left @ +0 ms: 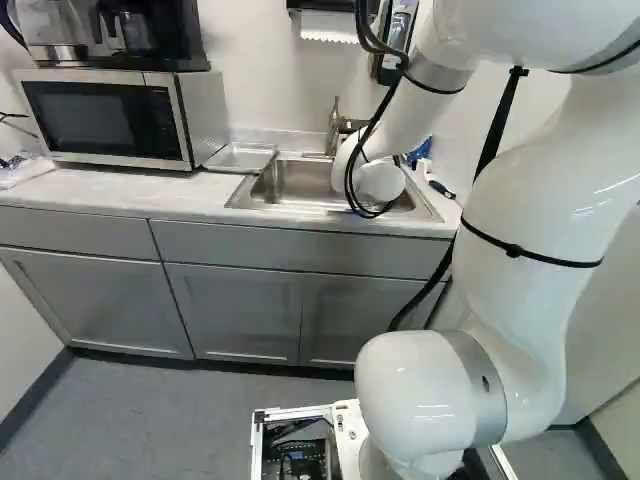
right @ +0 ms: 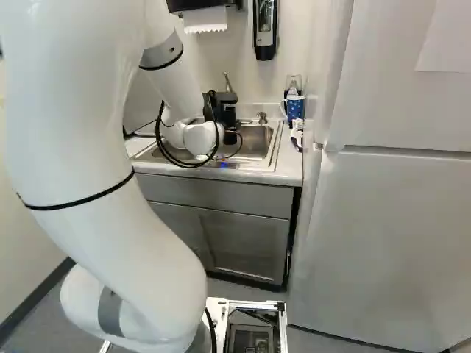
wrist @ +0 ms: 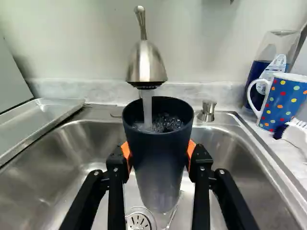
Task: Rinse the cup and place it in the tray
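In the right base view the black gripper (right: 223, 110) is over the sink, its fingertips hidden. Seen from the wrist, the gripper (wrist: 159, 155) has its orange pads against both sides of a tall dark cup (wrist: 158, 167), shut on it. The cup stands about upright above the sink drain (wrist: 139, 221). Water from the faucet (wrist: 146, 62) runs into its mouth, with bubbles inside. A shallow metal tray (wrist: 45, 115) lies beside the sink on the counter, also seen in the left base view as a tray (left: 240, 157) next to the microwave.
The steel sink (wrist: 57, 167) surrounds the cup. On the counter at its other side stand a dotted blue mug (wrist: 283, 103), a clear bottle with blue liquid (wrist: 259, 72) and a white brush (wrist: 295, 134). A microwave (left: 110, 115) and a refrigerator (right: 390, 235) flank the area.
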Robot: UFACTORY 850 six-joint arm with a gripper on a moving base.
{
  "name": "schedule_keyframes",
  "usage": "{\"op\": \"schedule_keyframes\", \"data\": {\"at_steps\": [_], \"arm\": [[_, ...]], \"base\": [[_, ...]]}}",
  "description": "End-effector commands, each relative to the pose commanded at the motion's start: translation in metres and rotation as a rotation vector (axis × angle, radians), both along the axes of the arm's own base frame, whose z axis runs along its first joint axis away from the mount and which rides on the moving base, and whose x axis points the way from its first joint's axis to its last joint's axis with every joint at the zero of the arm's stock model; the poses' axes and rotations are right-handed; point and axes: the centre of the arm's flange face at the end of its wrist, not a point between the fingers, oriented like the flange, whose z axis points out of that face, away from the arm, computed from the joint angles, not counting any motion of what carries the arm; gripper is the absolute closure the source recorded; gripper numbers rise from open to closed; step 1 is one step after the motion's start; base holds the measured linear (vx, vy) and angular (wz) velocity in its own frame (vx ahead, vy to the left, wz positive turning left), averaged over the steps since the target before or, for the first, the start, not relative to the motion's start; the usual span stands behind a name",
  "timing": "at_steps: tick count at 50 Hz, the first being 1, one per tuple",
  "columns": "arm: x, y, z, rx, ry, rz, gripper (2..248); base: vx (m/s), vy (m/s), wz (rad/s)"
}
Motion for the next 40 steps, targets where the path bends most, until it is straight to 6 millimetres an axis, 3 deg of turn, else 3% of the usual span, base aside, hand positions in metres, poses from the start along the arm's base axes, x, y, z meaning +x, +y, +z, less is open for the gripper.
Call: {"op": "schedule_keyframes", "data": {"at_steps": [29,40], "arm": [[0.0,0.0001,0.0,0.0,0.0,0.0,125],[0.0031,0.0098,-0.0001,0.0,-0.001,0.02,125]], "base": [[0.0,0.0,0.0],[0.0,0.0,0.0]]}}
